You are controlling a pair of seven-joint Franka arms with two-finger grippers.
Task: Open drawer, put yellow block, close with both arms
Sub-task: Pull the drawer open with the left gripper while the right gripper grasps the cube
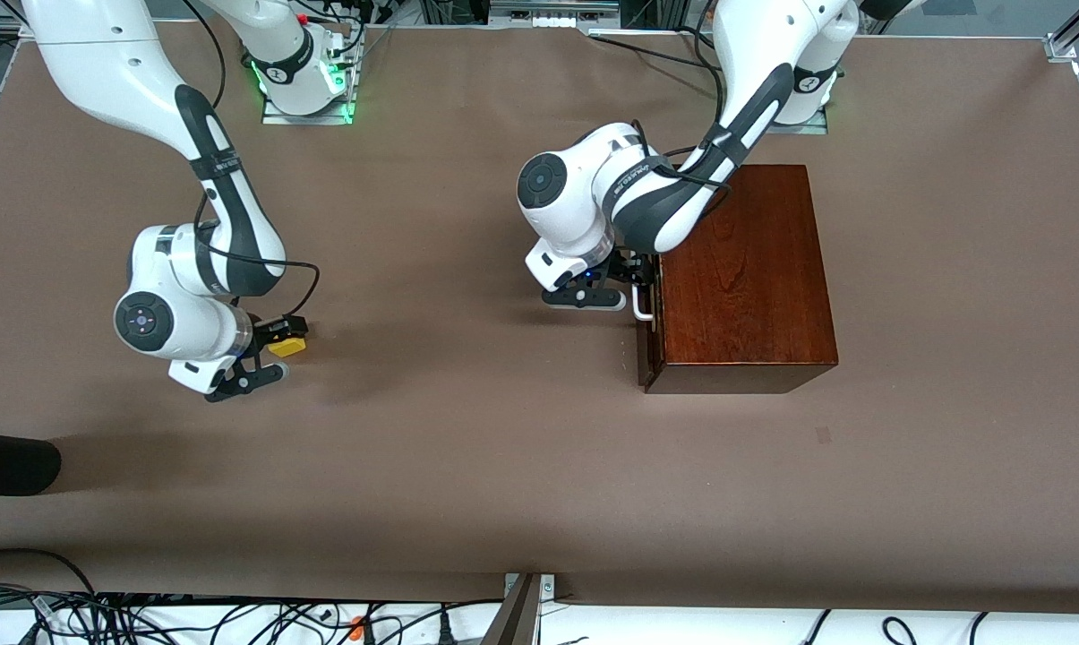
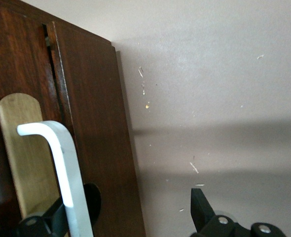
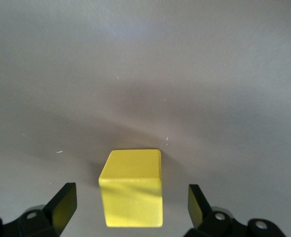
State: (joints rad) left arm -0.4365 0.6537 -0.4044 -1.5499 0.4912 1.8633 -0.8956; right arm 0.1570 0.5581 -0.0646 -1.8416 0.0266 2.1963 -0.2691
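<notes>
We have both grippers spread wide.
Left gripper [image 1: 618, 285] straddles the handle [image 2: 61, 173]; right gripper [image 3: 130, 207] straddles the block [image 3: 132, 194].

Plain brown table [image 1: 521, 466] – soft shadows across it. Cables [image 1: 190, 618] tangled along the near edge, metal framing [image 1: 1063, 40] at a top corner, green light [image 1: 342, 90] glowing by the top edge.
</notes>
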